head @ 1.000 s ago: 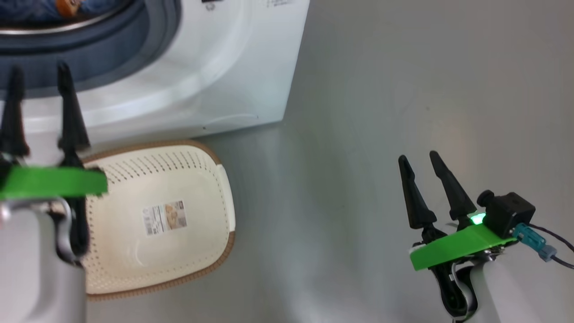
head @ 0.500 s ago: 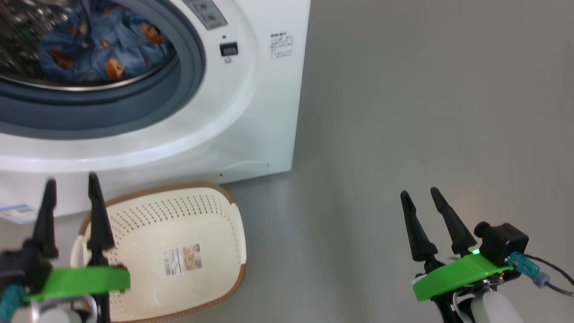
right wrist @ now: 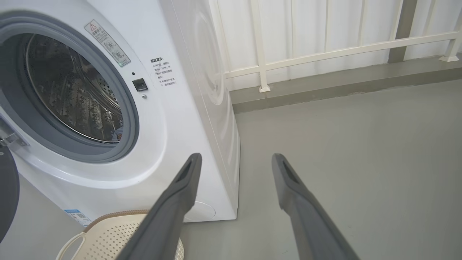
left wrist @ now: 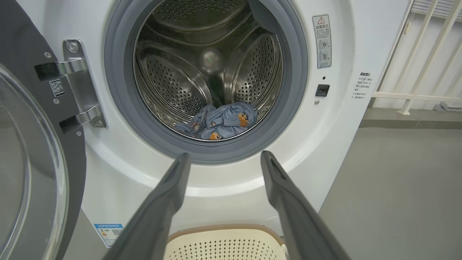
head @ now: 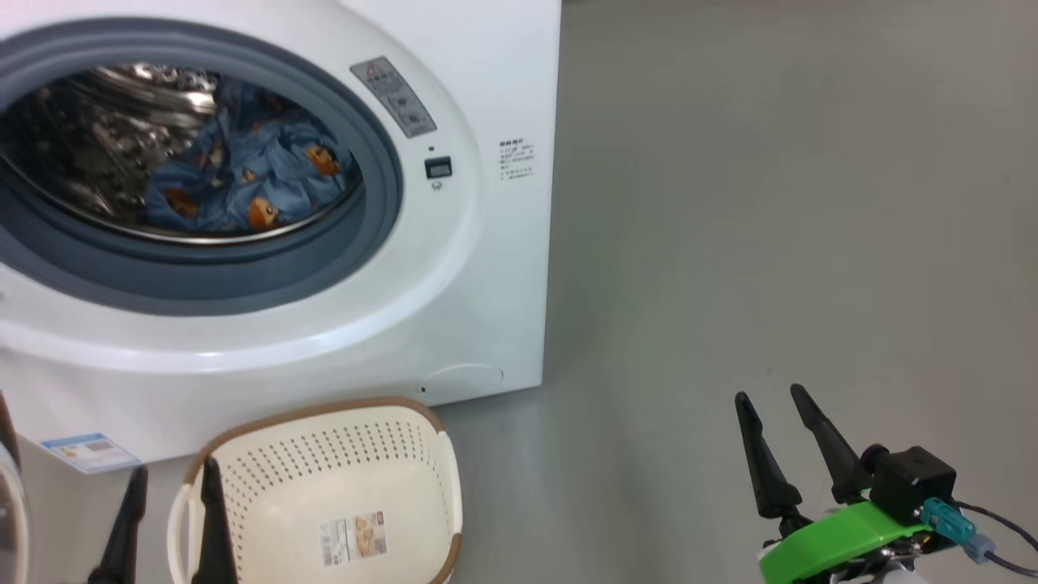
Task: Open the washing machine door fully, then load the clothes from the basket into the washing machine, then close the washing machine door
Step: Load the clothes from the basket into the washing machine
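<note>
Loading done, door next
View tilted up: clothes (head: 243, 182) in washing machine (head: 495, 276), basket (head: 324, 454) empty, door (left wrist: 32, 151) open; left end effector (head: 175, 469) and right end effector (head: 768, 394) spread, empty.

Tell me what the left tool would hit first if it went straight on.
The left tool would probably meet the big white front-loading washing machine, around the lower lip of its blue-grey rubber gasket; depth is unclear.

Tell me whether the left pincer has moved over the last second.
Yes. Against the basket, the left pincer has drawn back from the washing machine: its tips were past the basket's far rim and now sit short of it.
</note>
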Tool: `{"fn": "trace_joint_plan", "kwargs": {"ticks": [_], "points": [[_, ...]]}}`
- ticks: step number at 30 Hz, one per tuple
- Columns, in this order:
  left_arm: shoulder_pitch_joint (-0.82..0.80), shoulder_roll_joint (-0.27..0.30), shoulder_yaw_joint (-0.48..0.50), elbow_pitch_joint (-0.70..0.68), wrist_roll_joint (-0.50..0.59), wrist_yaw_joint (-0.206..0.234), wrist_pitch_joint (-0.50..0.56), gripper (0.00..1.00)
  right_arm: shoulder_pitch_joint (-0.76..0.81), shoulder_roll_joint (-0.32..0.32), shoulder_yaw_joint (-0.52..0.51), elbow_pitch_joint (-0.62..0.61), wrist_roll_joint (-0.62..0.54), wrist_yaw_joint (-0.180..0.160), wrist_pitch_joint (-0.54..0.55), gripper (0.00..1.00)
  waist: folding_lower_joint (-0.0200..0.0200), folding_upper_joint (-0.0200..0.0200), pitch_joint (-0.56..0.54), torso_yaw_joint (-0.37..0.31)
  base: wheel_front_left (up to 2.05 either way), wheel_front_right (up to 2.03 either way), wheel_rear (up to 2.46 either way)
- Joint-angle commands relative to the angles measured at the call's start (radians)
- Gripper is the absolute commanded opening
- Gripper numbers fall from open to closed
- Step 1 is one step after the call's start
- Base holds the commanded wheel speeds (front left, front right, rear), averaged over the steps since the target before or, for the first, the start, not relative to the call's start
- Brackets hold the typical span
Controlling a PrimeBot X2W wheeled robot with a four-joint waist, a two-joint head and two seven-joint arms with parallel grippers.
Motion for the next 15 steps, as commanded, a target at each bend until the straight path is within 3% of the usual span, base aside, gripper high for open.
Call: {"fn": "trace_joint_plan", "kwargs": {"ticks": [1,15], "points": [[0.004,0.008,0.032,-0.038,0.016,-0.004,-0.005,1.0,0.003,-0.003,0.023,-0.027,-0.013,0.006,-0.008,1.0,0.0,0.0,-0.03,0.001,0.0,0.0,0.0],[0.126,0.005,0.017,-0.074,0.009,0.055,-0.005,1.0,0.025,-0.01,0.007,-0.042,-0.065,0.006,-0.008,1.0,0.0,0.0,-0.071,0.004,0.0,0.0,0.0]]}}
